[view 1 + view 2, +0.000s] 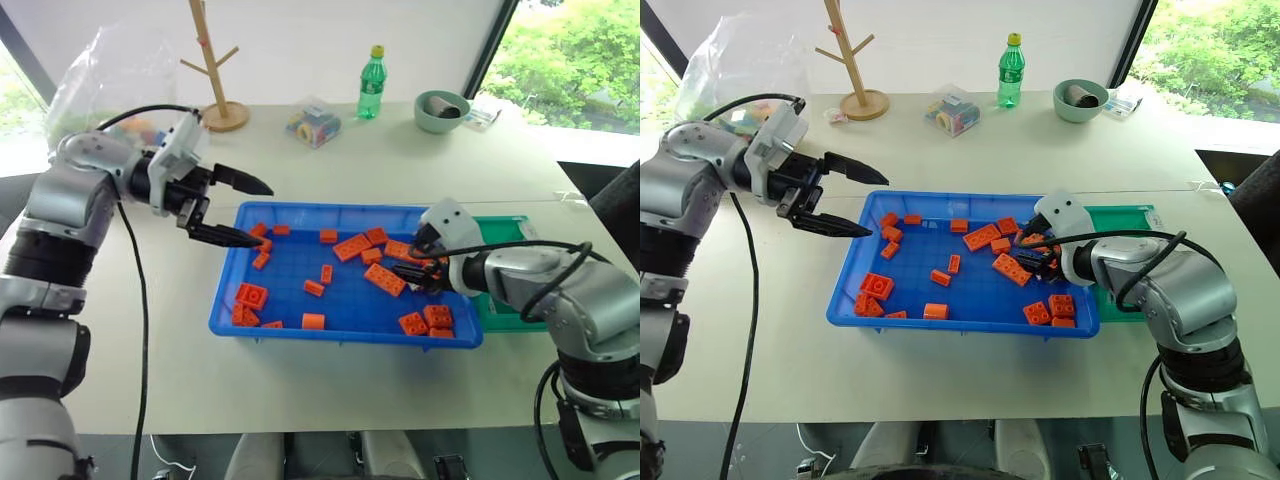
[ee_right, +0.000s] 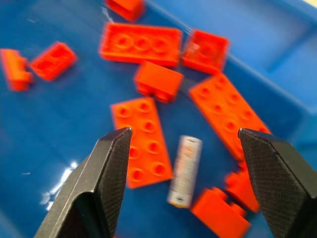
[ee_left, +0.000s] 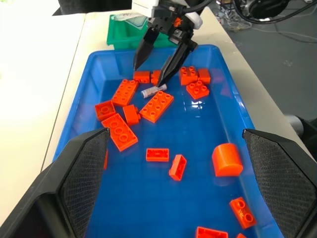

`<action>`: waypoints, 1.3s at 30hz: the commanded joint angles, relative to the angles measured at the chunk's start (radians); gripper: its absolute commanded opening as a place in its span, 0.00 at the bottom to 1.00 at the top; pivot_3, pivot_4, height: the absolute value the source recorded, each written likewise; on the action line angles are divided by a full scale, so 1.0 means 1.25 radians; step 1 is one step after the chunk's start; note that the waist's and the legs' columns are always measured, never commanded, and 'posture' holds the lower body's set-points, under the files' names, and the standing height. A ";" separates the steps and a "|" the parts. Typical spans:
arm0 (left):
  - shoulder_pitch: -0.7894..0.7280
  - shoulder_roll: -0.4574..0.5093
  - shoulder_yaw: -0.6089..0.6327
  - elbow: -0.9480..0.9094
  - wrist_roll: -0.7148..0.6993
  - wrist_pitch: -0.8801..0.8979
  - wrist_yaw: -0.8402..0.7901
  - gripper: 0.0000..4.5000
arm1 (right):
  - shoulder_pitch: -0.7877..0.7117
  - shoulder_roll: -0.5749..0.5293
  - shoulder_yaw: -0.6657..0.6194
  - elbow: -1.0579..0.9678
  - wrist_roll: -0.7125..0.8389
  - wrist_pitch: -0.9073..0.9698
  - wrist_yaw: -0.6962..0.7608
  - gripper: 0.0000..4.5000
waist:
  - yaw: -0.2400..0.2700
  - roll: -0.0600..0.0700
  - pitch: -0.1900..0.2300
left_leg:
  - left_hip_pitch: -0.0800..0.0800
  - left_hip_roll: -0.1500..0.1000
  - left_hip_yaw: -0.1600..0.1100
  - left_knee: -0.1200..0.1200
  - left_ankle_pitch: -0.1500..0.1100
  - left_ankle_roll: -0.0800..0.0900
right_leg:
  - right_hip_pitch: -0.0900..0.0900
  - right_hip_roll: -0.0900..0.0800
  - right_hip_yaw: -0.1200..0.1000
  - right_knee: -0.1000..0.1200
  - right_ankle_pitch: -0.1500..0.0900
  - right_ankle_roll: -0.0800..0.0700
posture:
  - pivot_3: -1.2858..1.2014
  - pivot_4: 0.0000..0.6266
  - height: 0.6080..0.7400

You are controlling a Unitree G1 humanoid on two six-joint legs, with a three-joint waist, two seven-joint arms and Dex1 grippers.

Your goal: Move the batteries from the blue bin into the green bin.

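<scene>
Both sets of jaws are spread wide and hold nothing. On the left, the left gripper [image 1: 232, 208] hangs in the air over the left end of the blue bin [image 1: 345, 325], with its two black fingers far apart. Under it, the blue bin is a big flat tray with a low rim, sitting on the white table [image 1: 400, 160], and lots of orange bricks [image 1: 384, 279] lie all over its floor. Toward the right end of the tray, the right gripper [image 3: 154, 63] points down among the bricks. One battery [image 2: 184, 170] lies flat on the blue floor right between its open fingers, not touching them. It is a small silver-grey tube with orange marks, too blurry to read, and it rests just beside a long orange brick. Next to the right end of the tray sits the green bin [image 1: 505, 312]. It has a white label [image 3: 130, 16], but the writing is too small to read.
</scene>
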 commanded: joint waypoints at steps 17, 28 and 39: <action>0.001 0.007 0.036 -0.029 -0.008 0.015 -0.003 1.00 | 0.065 -0.012 0.027 0.070 -0.054 -0.136 0.018 0.78 | 0.002 0.000 0.000 | 0.001 0.000 0.000 0.001 0.000 0.000 | 0.002 0.000 0.000 0.000 0.000 0.000 | 0.52 0.24 0.97; 0.008 0.002 0.041 -0.029 -0.003 0.010 -0.003 1.00 | -0.007 -0.010 0.019 -0.060 0.005 -0.056 0.039 0.78 | -0.002 0.000 0.000 | 0.001 0.001 0.000 0.001 0.000 0.000 | 0.001 0.001 0.000 0.000 0.000 0.000 | 0.52 0.24 0.97; 0.017 -0.003 0.050 -0.041 -0.001 0.016 -0.003 1.00 | 0.049 -0.066 0.085 0.025 -0.108 -0.167 0.007 0.78 | 0.001 0.000 0.000 | 0.001 0.000 0.000 0.001 0.000 0.000 | 0.001 0.001 0.000 0.000 0.000 0.000 | 0.52 0.24 0.97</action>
